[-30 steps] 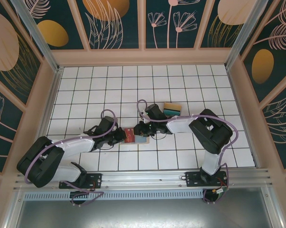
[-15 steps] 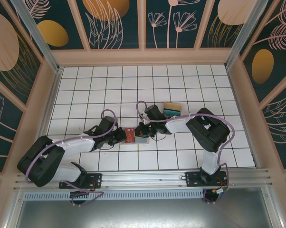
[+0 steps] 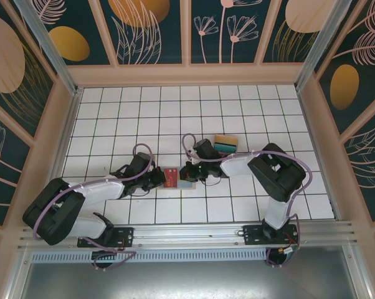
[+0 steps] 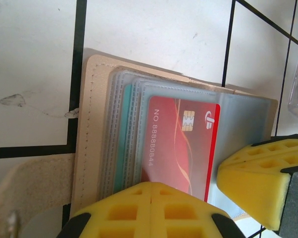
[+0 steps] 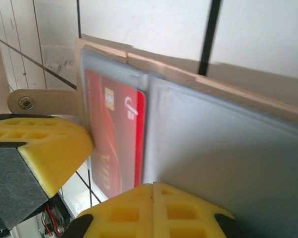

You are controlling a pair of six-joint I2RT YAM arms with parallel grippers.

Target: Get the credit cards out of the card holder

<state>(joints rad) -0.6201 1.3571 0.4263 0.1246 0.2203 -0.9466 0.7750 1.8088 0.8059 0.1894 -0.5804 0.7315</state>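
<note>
The left gripper and right gripper — both clamped tight — seemingly pinch the card holder.

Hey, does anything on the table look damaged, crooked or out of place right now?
Nothing looks spilled or broken. The only blemish is a thin scratch on the white tile just left of the card holder.

red card — bottom hidden, teal card mostly covered

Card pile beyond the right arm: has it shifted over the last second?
No. The card pile lies on the same white tiles as before, its edges meeting the same dark grid lines of the table.
</note>
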